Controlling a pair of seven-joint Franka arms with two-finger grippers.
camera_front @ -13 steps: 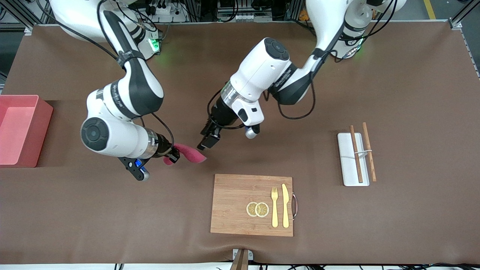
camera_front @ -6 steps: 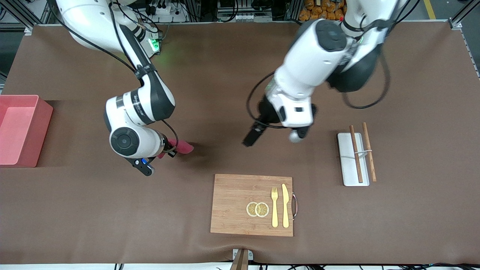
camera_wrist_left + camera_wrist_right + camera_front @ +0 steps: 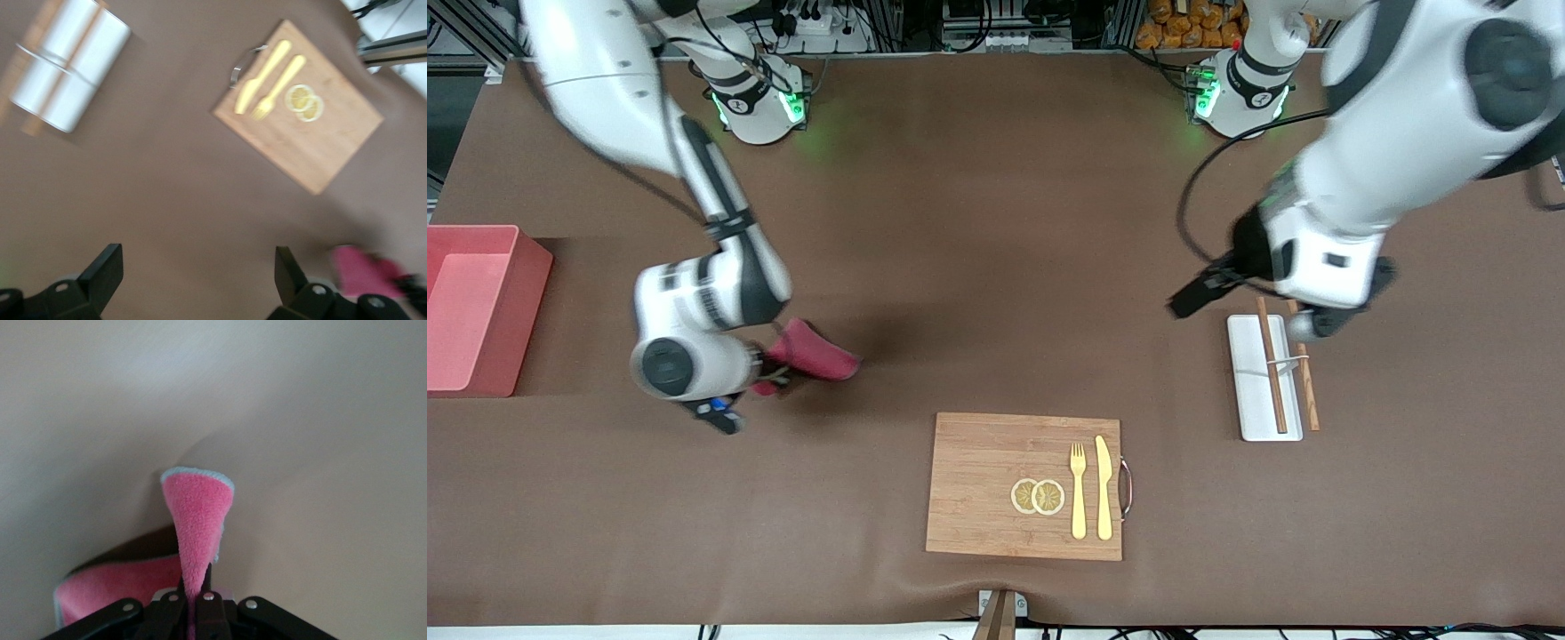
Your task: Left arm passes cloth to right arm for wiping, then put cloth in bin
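Over brown table, right gripper [image 3: 193, 603] pinches the cloth [image 3: 818, 357]; left gripper [image 3: 193, 283] hangs spread, apart.

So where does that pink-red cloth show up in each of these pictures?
Front view: the cloth hangs from the right gripper over bare table, toward the right arm's end.
Left wrist view: a blurred pink patch at the edge.
Right wrist view: pinched between shut fingers.
Shared landmark: the brown table.

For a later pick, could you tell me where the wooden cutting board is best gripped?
Probably by the metal handle on the cutting board edge toward the left arm's end: the board lies flat on the table, and the handle is its only raised part. Come from above with the gripper.
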